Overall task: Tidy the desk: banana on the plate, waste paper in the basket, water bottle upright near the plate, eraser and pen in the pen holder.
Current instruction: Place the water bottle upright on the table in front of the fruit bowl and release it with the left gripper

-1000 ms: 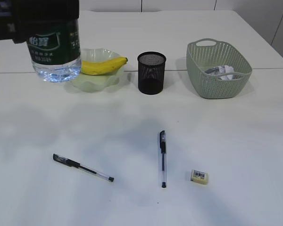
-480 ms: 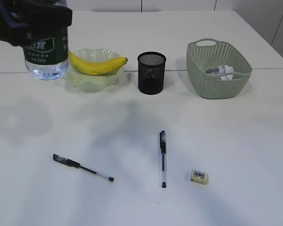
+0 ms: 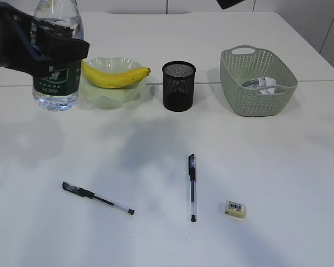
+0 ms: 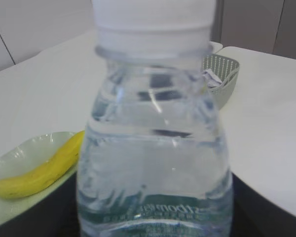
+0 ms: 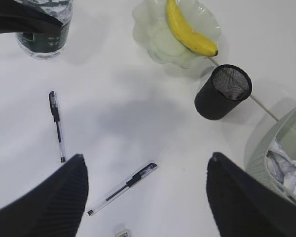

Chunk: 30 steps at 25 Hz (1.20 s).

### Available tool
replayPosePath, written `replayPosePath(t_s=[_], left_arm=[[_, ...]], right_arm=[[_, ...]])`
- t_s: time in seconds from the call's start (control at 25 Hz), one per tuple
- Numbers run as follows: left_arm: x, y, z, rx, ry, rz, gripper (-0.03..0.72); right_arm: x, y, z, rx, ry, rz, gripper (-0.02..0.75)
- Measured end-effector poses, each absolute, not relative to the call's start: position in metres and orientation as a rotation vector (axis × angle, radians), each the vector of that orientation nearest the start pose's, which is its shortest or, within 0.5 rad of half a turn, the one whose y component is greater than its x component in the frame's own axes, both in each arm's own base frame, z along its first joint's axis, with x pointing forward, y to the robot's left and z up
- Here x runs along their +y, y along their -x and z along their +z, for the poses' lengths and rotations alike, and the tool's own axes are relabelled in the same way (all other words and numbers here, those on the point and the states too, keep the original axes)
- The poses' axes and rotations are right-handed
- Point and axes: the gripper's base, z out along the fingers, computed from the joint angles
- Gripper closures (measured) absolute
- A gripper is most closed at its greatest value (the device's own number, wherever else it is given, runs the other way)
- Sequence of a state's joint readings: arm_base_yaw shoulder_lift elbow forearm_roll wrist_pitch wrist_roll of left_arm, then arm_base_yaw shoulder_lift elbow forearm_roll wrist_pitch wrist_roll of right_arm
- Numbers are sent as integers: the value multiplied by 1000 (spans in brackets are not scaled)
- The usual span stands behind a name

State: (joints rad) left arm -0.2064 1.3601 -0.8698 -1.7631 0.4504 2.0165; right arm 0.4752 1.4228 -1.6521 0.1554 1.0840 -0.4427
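Exterior view shows you the left gripper (image 3: 54, 49) grasping the upright water bottle (image 3: 56, 83) beside the plate (image 3: 108, 95); right gripper (image 5: 145, 170) spread wide

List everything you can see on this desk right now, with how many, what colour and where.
water bottle: 1, clear with green label, upright left of the plate, in the left gripper
banana: 1, yellow, on the plate
plate: 1, pale green, back left
pen holder: 1, black mesh, back centre
basket: 1, grey-green, back right
waste paper: 1, white, in the basket
pens: 2, black and clear, front
eraser: 1, pale yellow, front right
left gripper: black, around the bottle
right gripper: black, open, above the desk
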Motion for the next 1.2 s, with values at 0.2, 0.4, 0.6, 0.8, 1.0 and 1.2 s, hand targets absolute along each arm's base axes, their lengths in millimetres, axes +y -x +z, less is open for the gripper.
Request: replayPosePath(t_s=[0.2, 0.4, 0.6, 0.8, 1.0, 1.2], left_arm=[[-87, -292, 294, 1783, -656, -360, 255], [-82, -301, 281, 1835, -642, -322, 255], [-77, -304, 276, 1873, -611, -255, 255], [-71, -307, 274, 1907, -567, -180, 255], [-61, -309, 271, 1953, -512, -67, 256], [-51, -311, 269, 1982, -517, 87, 256]], right_arm=[[144, -256, 444, 2115, 1001, 195, 183], [143, -256, 439, 2132, 1005, 189, 184], [143, -258, 425, 2177, 1021, 173, 184], [143, -258, 420, 2199, 1021, 168, 184], [143, -258, 420, 2199, 1016, 170, 184], [143, -259, 420, 2200, 1014, 168, 184]])
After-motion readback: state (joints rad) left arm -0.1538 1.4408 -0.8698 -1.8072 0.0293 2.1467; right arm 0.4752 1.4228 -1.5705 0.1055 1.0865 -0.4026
